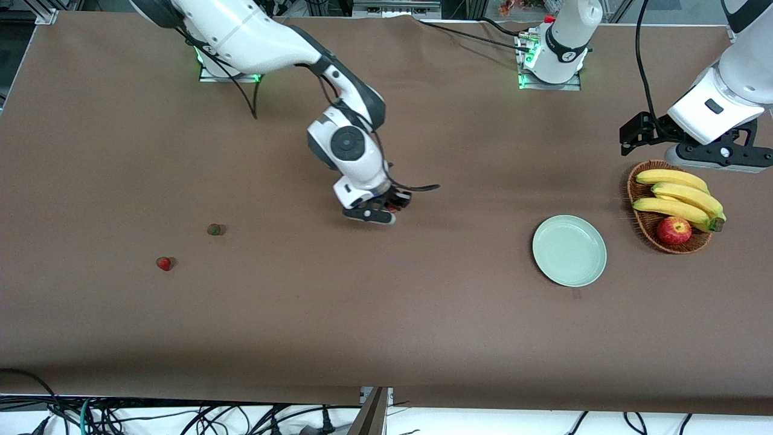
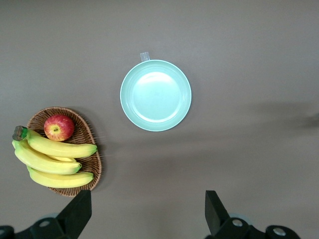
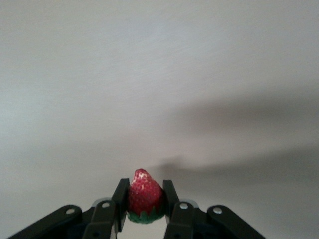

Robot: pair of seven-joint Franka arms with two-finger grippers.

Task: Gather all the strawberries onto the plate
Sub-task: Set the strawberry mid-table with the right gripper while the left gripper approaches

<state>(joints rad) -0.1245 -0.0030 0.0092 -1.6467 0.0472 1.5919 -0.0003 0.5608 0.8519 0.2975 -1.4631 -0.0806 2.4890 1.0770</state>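
on the brown cloth-covered table, nearest the front camera, lies a tiny red strawberry with a green cap, toward the right arm's end. at about two o'clock from it, slightly farther from the camera, sits a second tiny strawberry showing mostly dark green; the two lie near each other but apart.

toward the left arm's end lies the round, shallow, pale mint-green plate with a smooth raised rim, nothing in it. a small bit of tape touches its rim at the camera-side edge. at about two o'clock from the plate stands a brown woven wicker basket, near it but not touching, holding a bunch of yellow bananas and a red apple.

the right gripper hangs over bare cloth in the table's middle, between the loose berries and the plate. its two fingers are clamped on a third small red strawberry with a green leafy cap, pinched at its sides, red tip pointing away from the wrist.

the left gripper waits high over the table just beside the basket, fingers spread wide with nothing between them.
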